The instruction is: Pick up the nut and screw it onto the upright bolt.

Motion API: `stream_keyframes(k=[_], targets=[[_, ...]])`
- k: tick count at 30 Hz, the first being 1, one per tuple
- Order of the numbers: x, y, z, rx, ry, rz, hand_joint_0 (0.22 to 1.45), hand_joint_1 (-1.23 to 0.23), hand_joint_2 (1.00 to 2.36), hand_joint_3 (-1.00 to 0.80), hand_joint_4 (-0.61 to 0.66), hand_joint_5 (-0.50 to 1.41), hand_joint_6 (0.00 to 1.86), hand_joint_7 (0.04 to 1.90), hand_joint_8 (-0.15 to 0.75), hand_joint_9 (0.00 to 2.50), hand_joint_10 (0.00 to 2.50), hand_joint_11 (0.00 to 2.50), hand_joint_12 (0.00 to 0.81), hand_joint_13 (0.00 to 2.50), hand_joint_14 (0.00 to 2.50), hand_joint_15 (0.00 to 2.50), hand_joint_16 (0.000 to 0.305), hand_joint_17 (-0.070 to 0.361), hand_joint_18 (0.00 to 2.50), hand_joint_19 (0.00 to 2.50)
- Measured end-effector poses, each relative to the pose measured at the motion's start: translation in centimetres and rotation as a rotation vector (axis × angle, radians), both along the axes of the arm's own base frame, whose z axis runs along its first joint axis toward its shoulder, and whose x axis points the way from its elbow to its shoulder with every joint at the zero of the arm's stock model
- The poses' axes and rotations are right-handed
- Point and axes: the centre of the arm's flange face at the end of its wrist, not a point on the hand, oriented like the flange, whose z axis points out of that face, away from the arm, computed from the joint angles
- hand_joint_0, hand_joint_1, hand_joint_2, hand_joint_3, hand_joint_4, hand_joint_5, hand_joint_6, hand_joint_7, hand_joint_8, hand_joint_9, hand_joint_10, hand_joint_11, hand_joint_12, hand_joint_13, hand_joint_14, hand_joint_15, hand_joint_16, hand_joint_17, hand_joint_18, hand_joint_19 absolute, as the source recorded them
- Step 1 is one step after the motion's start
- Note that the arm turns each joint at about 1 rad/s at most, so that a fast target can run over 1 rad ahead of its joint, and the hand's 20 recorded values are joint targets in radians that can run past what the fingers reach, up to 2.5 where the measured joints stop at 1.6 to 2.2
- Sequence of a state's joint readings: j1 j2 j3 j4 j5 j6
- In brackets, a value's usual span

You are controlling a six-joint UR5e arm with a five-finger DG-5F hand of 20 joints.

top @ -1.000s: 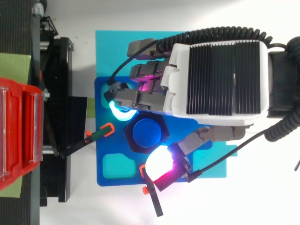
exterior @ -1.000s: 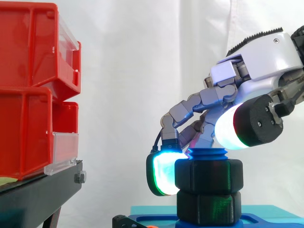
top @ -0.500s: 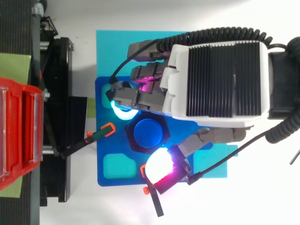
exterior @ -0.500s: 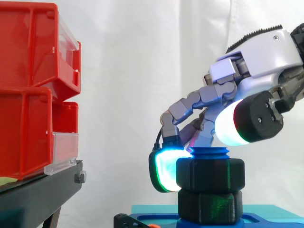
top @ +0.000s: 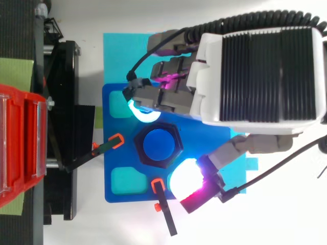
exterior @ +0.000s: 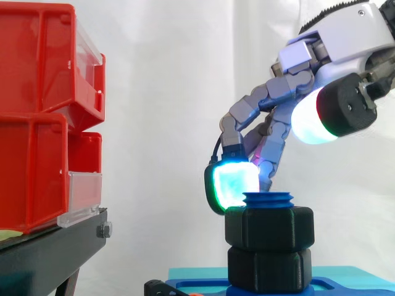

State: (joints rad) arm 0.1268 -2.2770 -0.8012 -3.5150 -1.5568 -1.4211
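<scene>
The hand has a white, black-ribbed shell, grey fingers and glowing cyan-white pads.

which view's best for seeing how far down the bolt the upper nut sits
Side view: the upper nut is in profile, sitting on a lower nut, with the threaded tip of the blue bolt poking above it. The top view gives the nut's hexagonal outline around the bolt's round end, not its height.

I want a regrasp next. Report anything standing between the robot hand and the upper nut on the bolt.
Nothing visible does. The robot hand hangs open just above the upper nut on the blue bolt, with only air in the gap.
</scene>
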Motion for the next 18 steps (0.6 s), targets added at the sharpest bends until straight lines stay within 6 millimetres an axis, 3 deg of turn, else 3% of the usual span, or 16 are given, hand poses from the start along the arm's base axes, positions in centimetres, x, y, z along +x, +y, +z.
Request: stream_keyframes(k=[7,18], targets=[[-1.7,-0.7,2.0,-0.075,0.061,0.008,0.49,-0.27,1.00,-0.50,0.24,-0.15,0.50,0.89,0.248,0.74,0.00,0.00,0.273,0.66,0.00,0.00,0.028,0.063,0.35,0.00],[-6.5,-1.8,5.3,-0.232,0.048,-0.028,0.49,-0.27,1.00,-0.50,0.24,-0.15,0.50,0.89,0.249,0.72,0.00,0.00,0.275,0.65,0.00,0.00,0.028,0.063,0.35,0.00]])
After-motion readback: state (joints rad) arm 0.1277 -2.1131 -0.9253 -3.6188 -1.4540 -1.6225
